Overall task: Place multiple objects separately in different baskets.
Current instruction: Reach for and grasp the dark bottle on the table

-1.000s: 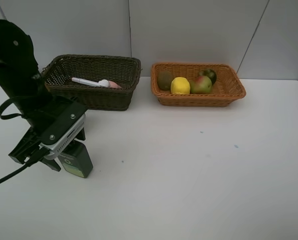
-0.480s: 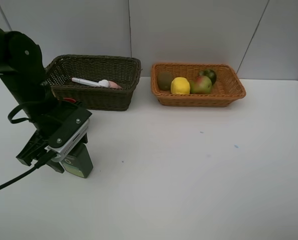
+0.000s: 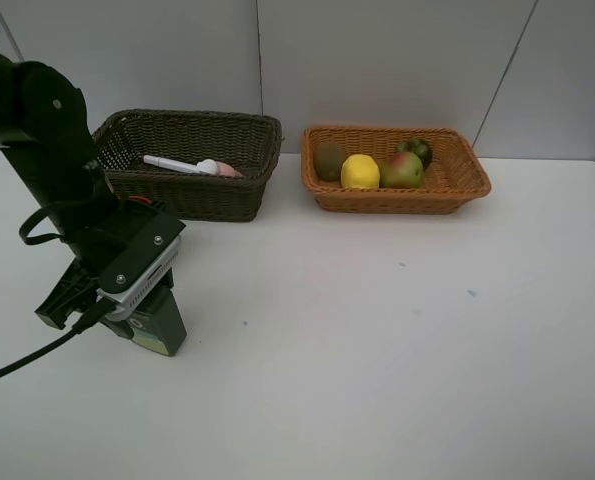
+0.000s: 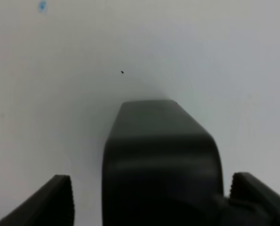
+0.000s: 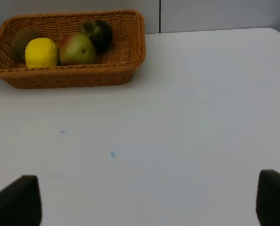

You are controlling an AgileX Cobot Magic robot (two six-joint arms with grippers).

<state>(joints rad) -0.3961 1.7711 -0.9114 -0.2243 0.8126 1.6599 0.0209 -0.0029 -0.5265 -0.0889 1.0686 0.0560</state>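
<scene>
**Dark green bottle standing between the left jaws**

The dark green bottle [image 3: 157, 322] stands on the white table [image 3: 377, 330], between the jaws of the left gripper [image 3: 149, 318]; whether they press it or stand just off it cannot be told. Behind, the dark basket [image 3: 192, 160] holds the white marker [image 3: 169, 163] and pink bottle [image 3: 220, 169]. The orange basket [image 3: 395, 168] holds kiwi [image 3: 328, 160], lemon [image 3: 360, 171], apple [image 3: 402, 169] and a dark green fruit [image 3: 416, 150]. The right gripper [image 5: 144, 200] stands spread wide, holding nothing.
</scene>
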